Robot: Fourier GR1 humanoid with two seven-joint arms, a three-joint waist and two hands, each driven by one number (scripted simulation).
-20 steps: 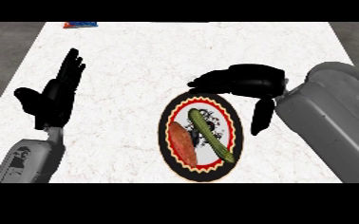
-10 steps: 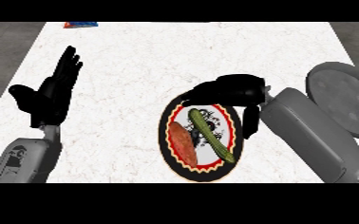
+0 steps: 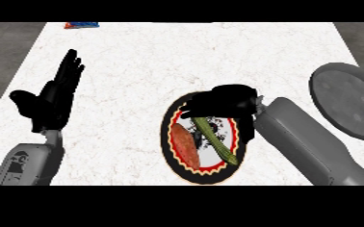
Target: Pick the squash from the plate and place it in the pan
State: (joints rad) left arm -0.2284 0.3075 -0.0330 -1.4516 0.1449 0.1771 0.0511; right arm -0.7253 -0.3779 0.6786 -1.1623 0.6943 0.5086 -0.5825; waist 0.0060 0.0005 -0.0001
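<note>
Green squash (image 3: 215, 141) lies diagonally on plate (image 3: 207, 170); grey pan (image 3: 343, 98) right.

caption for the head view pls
Right hand curled over the squash on the plate; pan waits at right.

A white, faintly veined marble counter top (image 3: 177, 62) is seen filling most of the view. Grey floor is seen beyond its left and right edges. At the far left edge, a small blue and red object (image 3: 82, 25) is partly shown.

A reddish vegetable (image 3: 185, 143) lies on the white counter's (image 3: 177, 62) plate.
</note>
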